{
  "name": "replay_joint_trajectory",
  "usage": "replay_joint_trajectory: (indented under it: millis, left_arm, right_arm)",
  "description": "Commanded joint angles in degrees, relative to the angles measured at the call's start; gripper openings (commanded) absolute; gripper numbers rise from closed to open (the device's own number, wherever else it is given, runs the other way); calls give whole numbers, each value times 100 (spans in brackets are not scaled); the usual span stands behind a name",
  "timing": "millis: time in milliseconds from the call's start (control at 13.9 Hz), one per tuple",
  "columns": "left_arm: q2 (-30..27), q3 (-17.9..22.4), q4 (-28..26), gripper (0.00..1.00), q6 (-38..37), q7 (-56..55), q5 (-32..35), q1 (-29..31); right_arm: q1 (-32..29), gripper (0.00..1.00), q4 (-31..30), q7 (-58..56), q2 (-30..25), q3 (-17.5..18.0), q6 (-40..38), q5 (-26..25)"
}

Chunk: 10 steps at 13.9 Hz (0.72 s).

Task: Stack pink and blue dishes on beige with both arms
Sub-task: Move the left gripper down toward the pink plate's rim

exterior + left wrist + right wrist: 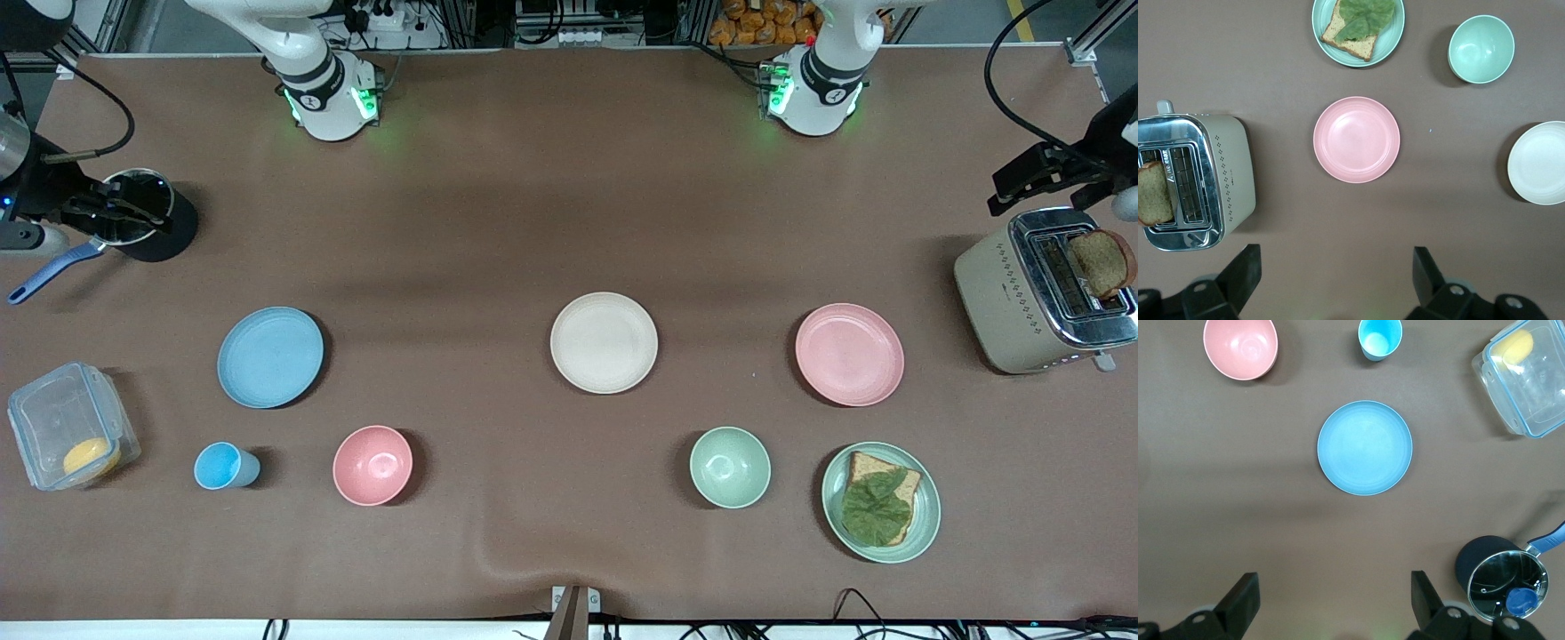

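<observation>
Only the front view shows all four plates (604, 342).

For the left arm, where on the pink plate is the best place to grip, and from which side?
Probably the rim of the pink plate, on the edge nearest the left arm's base, from above. It lies flat with a shallow raised lip; the left gripper, fingers open, hangs high above the table.

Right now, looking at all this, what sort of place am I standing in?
Probably a robotics lab set up as a mock kitchen: two robot arms bolted along a brown-covered table, with a toaster, a pot and plastic dishes such as the beige plate, plus cables and equipment racks at the table's edge.
</observation>
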Motion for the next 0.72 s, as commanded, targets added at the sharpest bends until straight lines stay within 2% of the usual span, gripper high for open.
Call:
replay_joint_trajectory:
  millis: [0, 216, 648]
  left_arm:
    - [47, 1, 121, 100, 0, 32, 62, -4]
    - [108, 1, 121, 100, 9, 32, 79, 23]
    - [626, 27, -115, 100, 210, 6, 114, 110]
  right_arm:
    - [-27, 100, -149, 37, -178, 24, -14, 92]
    - [-27, 100, -149, 37, -178, 24, -14, 92]
    - [-27, 100, -149, 37, -178, 24, -23, 92]
